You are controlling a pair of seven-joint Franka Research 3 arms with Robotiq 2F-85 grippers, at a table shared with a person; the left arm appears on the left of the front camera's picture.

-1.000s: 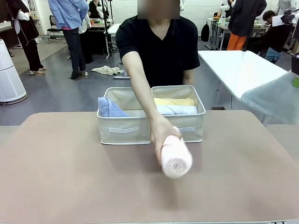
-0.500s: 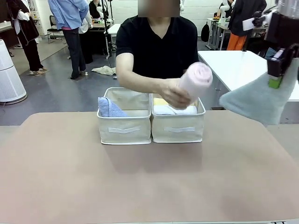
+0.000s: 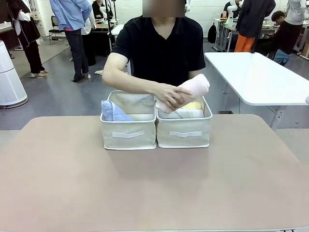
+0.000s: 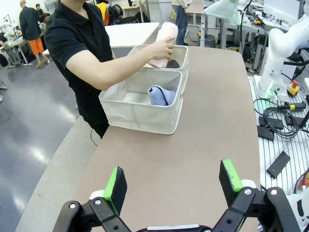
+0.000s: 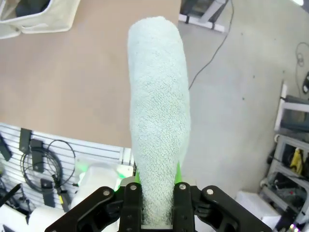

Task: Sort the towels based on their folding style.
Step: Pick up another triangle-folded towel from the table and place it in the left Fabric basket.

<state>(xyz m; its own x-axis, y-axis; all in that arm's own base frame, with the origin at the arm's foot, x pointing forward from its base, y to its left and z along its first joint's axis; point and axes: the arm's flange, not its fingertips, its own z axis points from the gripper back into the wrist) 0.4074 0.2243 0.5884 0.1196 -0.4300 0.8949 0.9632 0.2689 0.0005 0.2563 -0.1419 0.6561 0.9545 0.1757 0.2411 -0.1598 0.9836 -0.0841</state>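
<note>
Centrally in the front view, the person's hand holds the pink roll tilted over the beige basket at centre right of the frame. Below it, the yellow roll and white roll lie inside. The lavender-blue towel sits in the adjoining basket, at centre left.

Bottom of the left wrist view: left gripper, jaws wide apart with nothing between them, above the brown table.

Bottom centre of the right wrist view: right gripper clamped on the grey-green towel, which extends up the middle of the frame.
</note>
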